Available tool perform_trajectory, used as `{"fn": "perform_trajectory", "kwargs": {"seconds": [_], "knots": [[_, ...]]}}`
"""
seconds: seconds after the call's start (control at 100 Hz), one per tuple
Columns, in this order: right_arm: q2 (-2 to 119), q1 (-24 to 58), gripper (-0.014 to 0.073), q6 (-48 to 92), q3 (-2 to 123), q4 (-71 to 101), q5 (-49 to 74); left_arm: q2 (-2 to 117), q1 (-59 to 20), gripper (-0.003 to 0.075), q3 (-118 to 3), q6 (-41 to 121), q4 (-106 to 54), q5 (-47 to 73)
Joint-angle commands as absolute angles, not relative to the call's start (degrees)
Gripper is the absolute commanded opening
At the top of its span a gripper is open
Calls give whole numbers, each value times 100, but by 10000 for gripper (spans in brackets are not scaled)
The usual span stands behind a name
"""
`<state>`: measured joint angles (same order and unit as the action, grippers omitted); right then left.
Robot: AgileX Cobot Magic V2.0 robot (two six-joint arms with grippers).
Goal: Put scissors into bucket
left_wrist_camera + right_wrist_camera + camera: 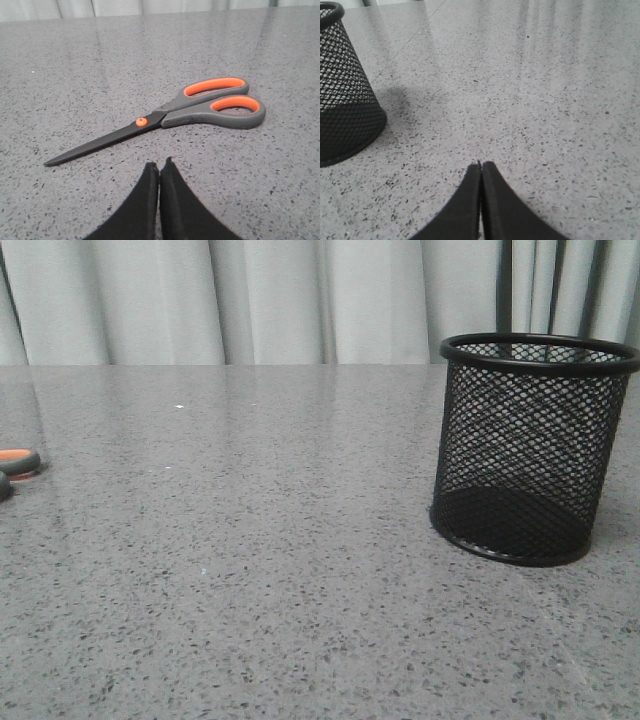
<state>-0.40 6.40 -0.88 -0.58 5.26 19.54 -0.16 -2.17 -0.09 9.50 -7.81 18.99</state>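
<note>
The scissors (pixel 165 117) lie flat and closed on the grey speckled table, with dark blades, grey loop handles lined orange and an orange pivot. In the front view only a bit of their handles (pixel 18 462) shows at the left edge. My left gripper (pixel 159 165) is shut and empty, a short way in front of the blades. The bucket (pixel 530 445) is a black wire-mesh cup standing upright on the right; it also shows in the right wrist view (pixel 342 90). My right gripper (pixel 480 164) is shut and empty, over bare table beside the bucket. Neither gripper shows in the front view.
The grey speckled table (pixel 250 540) runs back to a pale curtain (pixel 250 300) behind its far edge. Nothing else stands on it in these views.
</note>
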Motion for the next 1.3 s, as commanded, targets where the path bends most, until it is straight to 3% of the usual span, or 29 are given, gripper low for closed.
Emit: {"fn": "perform_trajectory", "kwargs": {"seconds": [0.0, 0.78, 1.08, 1.14, 1.29], "knots": [[-186, 617, -45, -89, -161, 561, 1765, -163, -216, -21, 140, 895, -799, 1509], [-186, 617, -45, -89, -161, 561, 1765, -163, -216, -21, 140, 895, -799, 1509], [-186, 617, -45, -89, -161, 647, 662, -163, -216, -21, 140, 895, -848, 1396], [-186, 617, -45, -89, -161, 889, 149, -163, -216, -21, 140, 869, -1634, 1001], [-186, 617, -45, -89, -161, 2381, -918, -163, -216, -21, 140, 822, -5689, 326]]}}
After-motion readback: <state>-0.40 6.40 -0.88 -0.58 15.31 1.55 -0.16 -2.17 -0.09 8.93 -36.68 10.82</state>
